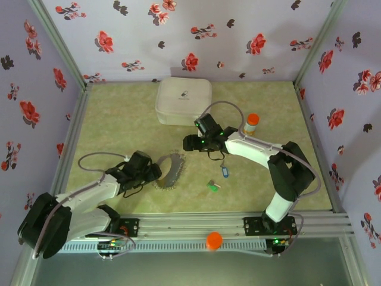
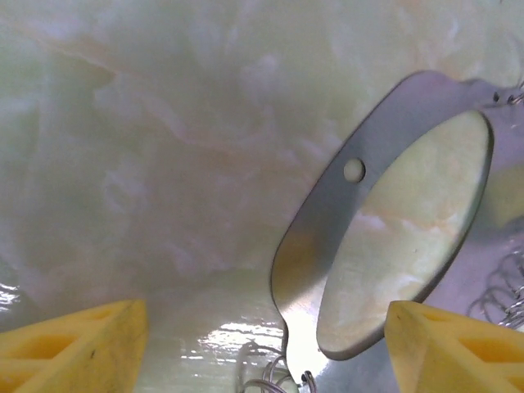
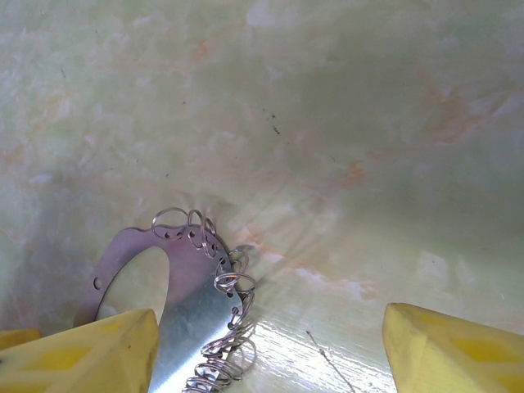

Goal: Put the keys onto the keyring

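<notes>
The keyring [image 1: 171, 171] is a flat grey metal oval edged with small wire loops, lying on the green table. My left gripper [image 1: 155, 173] is at its left side. In the left wrist view the keyring [image 2: 326, 237] lies between the wide-apart yellow fingers [image 2: 78, 344], gripper [image 2: 266, 352] open. My right gripper [image 1: 188, 145] hovers just behind the ring. In its wrist view the keyring [image 3: 192, 319] lies beside the left finger [image 3: 86, 352], gripper [image 3: 270, 352] open with part of its looped edge between the fingers. The blue-tagged key [image 1: 224, 171] and green-tagged key [image 1: 212, 186] lie to the right of the ring.
A white rounded case [image 1: 183, 101] stands at the back middle. An orange-capped bottle [image 1: 251, 124] stands beside the right arm. An orange knob [image 1: 214, 240] sits on the front rail. Flowered walls close in the table on three sides.
</notes>
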You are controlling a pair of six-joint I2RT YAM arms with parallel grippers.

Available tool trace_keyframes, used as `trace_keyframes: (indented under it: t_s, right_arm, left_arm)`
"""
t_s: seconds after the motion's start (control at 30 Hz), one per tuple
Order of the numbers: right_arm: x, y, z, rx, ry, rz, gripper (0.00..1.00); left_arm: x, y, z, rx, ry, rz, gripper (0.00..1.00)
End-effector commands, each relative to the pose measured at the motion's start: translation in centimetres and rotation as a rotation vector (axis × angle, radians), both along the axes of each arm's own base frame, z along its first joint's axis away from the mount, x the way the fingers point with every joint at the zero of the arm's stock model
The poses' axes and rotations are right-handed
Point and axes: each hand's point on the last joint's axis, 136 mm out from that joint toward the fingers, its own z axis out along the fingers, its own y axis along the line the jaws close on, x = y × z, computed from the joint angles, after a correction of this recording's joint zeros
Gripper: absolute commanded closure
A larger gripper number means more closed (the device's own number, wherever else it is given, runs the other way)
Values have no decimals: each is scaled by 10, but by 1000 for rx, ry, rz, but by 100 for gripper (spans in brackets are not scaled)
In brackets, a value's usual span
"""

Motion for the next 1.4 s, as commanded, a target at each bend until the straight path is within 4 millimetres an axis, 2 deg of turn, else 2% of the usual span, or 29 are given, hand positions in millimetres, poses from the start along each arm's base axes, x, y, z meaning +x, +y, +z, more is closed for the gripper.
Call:
trace_keyframes:
  t_s: [0.0,0.1,0.33,0.43,0.53,0.6,0.63,0.77,0.9,1.0,1.1,1.27,1.37]
  right_arm:
    - [-2,-6,7,6,-16,-16,26]
    - [-4,-9,6,6,-13,-21,26]
    - [-6,-16,4,15,-9,-37,26]
    - [-8,-18,4,16,-8,-39,26]
    - [-11,-22,4,14,-9,-40,26]
    - [-14,-24,3,7,-10,-36,26]
    - [-16,-26,2,3,-11,-34,26]
    - [-26,-25,1,-6,-4,-10,27]
    - [-51,2,-1,25,28,62,27]
    - [-83,33,-4,46,22,217,32]
    - [-108,49,-12,7,-11,358,34]
    - [-125,55,-33,-10,3,479,43]
    - [-129,59,-44,-17,24,511,45]
  left_arm:
    - [-2,-25,5,-79,33,-29,28]
    - [0,-40,10,-108,29,-53,34]
    - [1,-78,27,-205,-11,-96,42]
    - [0,-89,33,-236,-22,-109,43]
    - [1,-93,36,-238,-32,-116,43]
    - [3,-83,41,-202,-57,-98,41]
    - [4,-74,44,-172,-77,-78,37]
    - [4,-32,61,-61,-152,15,34]
    - [-12,0,58,35,-109,45,33]
    - [-19,8,54,39,-92,51,32]
    - [-16,13,51,-1,-99,81,31]
    - [-3,23,50,-71,-149,162,31]
    - [5,27,51,-79,-165,176,30]
